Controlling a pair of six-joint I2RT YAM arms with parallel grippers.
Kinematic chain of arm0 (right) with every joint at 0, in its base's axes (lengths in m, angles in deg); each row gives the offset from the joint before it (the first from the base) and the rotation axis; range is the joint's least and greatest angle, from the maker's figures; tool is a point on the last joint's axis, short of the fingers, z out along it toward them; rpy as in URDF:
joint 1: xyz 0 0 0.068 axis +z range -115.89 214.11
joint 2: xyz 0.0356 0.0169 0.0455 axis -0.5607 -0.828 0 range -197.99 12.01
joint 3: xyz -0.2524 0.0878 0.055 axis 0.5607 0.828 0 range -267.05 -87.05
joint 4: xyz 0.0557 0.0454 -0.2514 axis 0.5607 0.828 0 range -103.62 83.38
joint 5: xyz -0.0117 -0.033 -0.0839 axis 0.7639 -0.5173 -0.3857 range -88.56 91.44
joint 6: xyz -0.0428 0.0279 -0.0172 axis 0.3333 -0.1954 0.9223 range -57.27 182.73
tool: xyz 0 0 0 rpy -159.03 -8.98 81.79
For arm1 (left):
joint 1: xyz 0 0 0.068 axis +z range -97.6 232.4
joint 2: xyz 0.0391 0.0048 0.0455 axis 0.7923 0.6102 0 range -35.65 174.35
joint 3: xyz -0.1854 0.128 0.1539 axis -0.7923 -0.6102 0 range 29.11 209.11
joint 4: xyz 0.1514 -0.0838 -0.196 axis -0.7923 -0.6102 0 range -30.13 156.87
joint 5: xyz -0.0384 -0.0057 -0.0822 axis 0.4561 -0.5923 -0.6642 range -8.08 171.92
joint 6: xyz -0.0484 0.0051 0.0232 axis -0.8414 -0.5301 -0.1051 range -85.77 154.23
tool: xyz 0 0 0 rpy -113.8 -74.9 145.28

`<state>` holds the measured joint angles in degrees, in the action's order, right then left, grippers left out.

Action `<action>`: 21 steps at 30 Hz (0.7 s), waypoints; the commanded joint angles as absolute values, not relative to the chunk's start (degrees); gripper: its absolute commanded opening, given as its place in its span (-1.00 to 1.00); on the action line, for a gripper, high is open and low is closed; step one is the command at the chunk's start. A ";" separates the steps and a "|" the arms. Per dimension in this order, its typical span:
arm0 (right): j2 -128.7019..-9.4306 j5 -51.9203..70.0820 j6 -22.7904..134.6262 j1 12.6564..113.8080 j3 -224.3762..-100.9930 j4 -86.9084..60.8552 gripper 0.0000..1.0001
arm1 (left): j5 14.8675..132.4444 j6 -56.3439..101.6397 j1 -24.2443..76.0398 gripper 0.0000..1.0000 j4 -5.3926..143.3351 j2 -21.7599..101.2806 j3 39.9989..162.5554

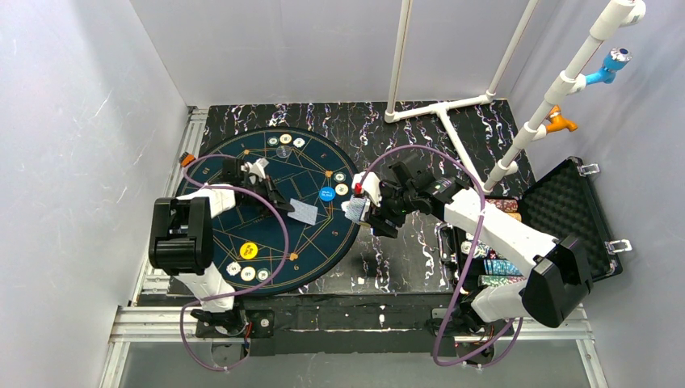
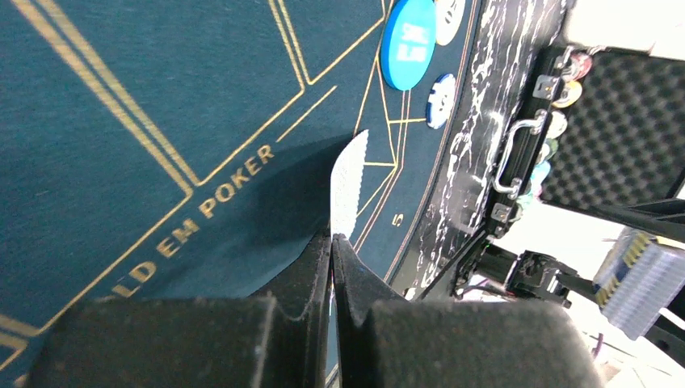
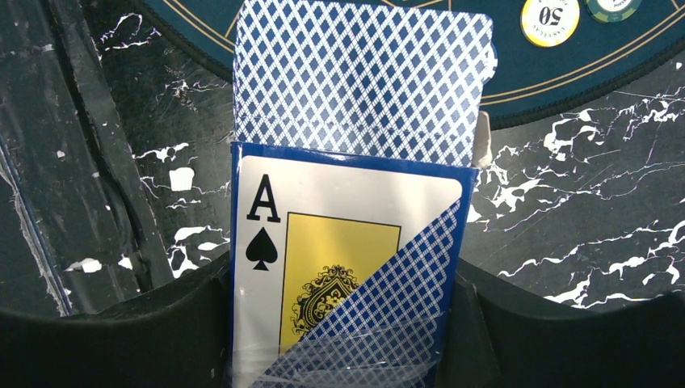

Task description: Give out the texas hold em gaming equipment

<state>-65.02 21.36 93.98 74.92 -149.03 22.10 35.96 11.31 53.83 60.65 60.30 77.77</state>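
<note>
In the left wrist view my left gripper (image 2: 332, 236) is shut on the edge of one playing card (image 2: 349, 182), which juts out edge-on over the dark-blue mat (image 2: 121, 121). From above, that card (image 1: 304, 212) shows its pale-blue back just right of the left gripper (image 1: 284, 204). My right gripper (image 3: 347, 323) is shut on an open card box (image 3: 323, 267) printed with an ace of spades. Its open blue-patterned lid flap sticks up from its top. Seen from above, the right gripper (image 1: 365, 212) holds the box at the mat's right edge.
On the mat lie a blue button (image 1: 326, 194), a yellow button (image 1: 249, 250), three chips (image 1: 248, 273) near the front and more chips (image 1: 285, 138) at the back. The open black foam-lined case (image 1: 565, 210) holds chip rows at the right. A white pipe frame (image 1: 440, 105) stands behind.
</note>
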 commanded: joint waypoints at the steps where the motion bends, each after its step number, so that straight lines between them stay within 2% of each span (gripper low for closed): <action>1: -64.81 23.24 93.32 74.37 -148.59 18.65 -0.97 | 39.00 10.81 48.90 -1.00 62.86 61.12 77.99; 14: -64.18 24.05 93.32 73.90 -147.61 18.40 -0.97 | 42.66 3.26 36.60 -1.00 69.53 68.61 82.63; 15: -64.19 24.25 93.47 73.84 -147.69 18.51 -0.97 | 41.69 3.16 36.18 -0.86 69.50 68.85 83.05; 16: -64.19 24.47 93.62 73.84 -147.69 18.66 -0.97 | 40.92 3.04 36.26 -0.63 69.19 68.31 82.87; 17: -64.19 24.69 93.88 73.83 -147.78 18.98 -0.97 | 40.00 3.98 36.62 -0.26 67.60 66.47 82.41; 19: -64.29 26.03 94.84 73.91 -147.82 19.69 -0.97 | 35.13 7.40 38.96 0.28 60.66 60.45 81.52; 21: -64.48 27.39 95.99 73.96 -148.28 20.60 -0.97 | 28.48 12.79 40.36 0.57 56.47 54.20 81.25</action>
